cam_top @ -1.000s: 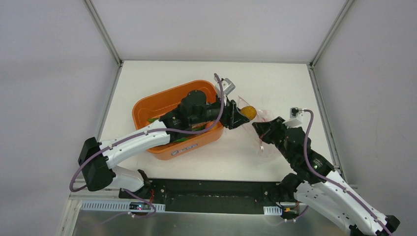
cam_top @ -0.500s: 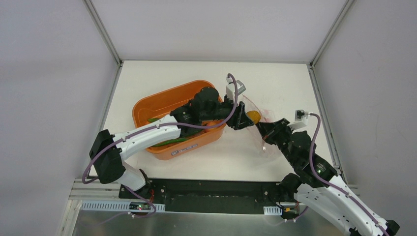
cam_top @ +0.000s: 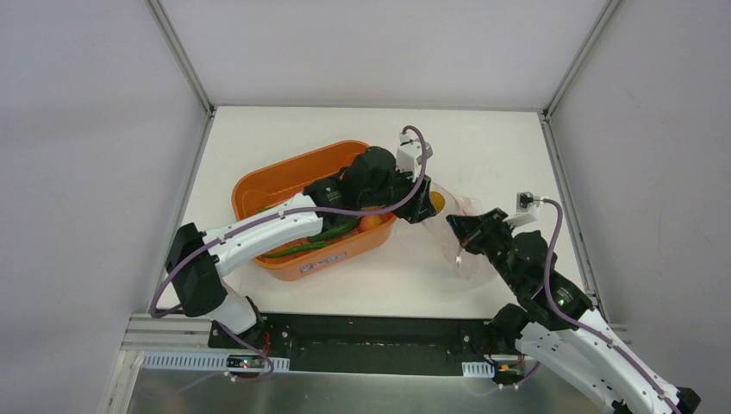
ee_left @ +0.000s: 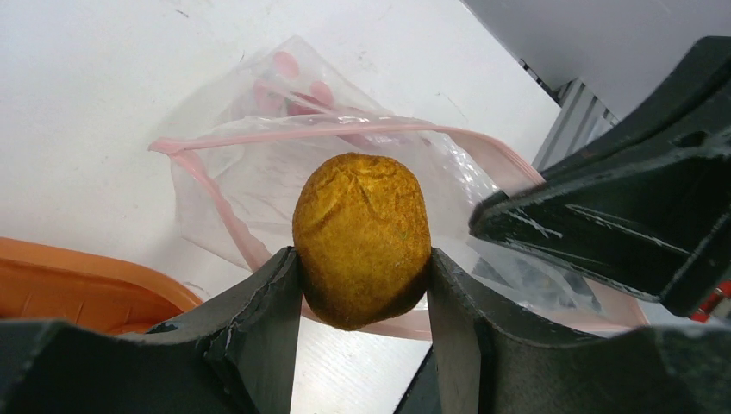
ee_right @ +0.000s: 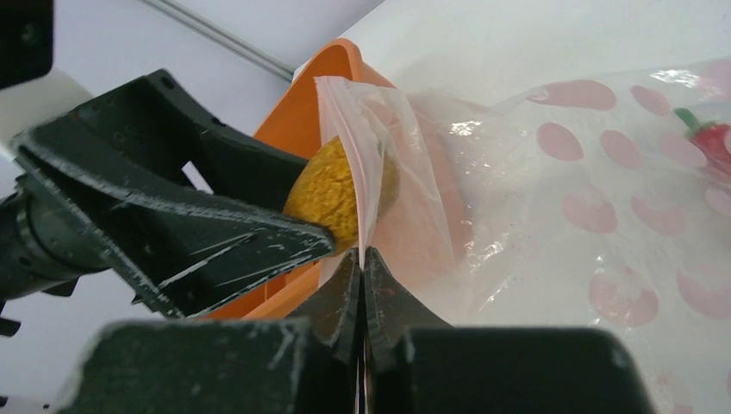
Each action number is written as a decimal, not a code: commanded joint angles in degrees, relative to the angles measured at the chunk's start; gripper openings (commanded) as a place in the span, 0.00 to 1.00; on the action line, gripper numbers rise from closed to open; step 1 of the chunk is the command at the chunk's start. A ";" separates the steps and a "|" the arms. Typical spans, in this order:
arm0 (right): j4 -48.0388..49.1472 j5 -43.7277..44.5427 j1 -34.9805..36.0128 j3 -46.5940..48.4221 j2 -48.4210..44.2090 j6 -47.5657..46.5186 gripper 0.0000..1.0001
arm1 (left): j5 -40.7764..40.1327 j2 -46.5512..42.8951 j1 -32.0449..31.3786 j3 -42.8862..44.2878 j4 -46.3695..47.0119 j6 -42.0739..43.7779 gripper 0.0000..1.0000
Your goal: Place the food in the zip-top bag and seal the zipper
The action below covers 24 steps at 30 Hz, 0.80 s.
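My left gripper [ee_left: 362, 285] is shut on a round orange-yellow food piece [ee_left: 361, 237] and holds it at the open mouth of the clear dotted zip-top bag [ee_left: 259, 181]. The pink zipper strip [ee_left: 345, 134] curves around the mouth. The left gripper [cam_top: 428, 207] with the piece [cam_top: 439, 202] shows beside the tub's right end in the top view. My right gripper [ee_right: 363, 259] is shut on the bag's mouth edge [ee_right: 366, 155] and holds it up; it also shows in the top view [cam_top: 459, 228]. A red chili [ee_right: 711, 138] lies inside the bag. Green chilies [cam_top: 310, 243] lie in the tub.
The orange plastic tub [cam_top: 259, 185] sits left of centre, under the left arm. The bag [cam_top: 461, 254] hangs and lies to its right on the white table. Grey walls enclose the table at back and sides.
The left gripper has carried the orange-yellow piece slightly right and down to the bag's mouth. The right gripper has held the bag edge in place.
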 commanded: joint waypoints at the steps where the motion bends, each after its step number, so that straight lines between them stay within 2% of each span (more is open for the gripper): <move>1: 4.92 -5.55 -0.16 1.24 0.42 -3.19 0.00 | -2.46 1.01 -0.54 3.55 -3.85 0.43 0.49; 7: 6.91 -5.76 -0.18 0.61 -0.52 -3.52 0.00 | -6.55 0.44 -0.58 3.60 -5.52 0.03 0.57; 15: 7.89 -8.30 -0.19 -0.08 0.61 -3.87 0.00 | -4.18 0.26 -0.53 3.73 -3.96 -1.07 0.68; 20: 7.52 -7.57 -0.19 -0.08 0.53 -4.30 0.00 | -3.94 -0.98 -0.53 3.36 -4.07 -0.62 0.73; 24: 7.58 -6.82 -0.19 -0.53 0.01 -3.77 0.00 | -3.80 -1.60 -0.45 3.34 -4.67 -0.64 0.72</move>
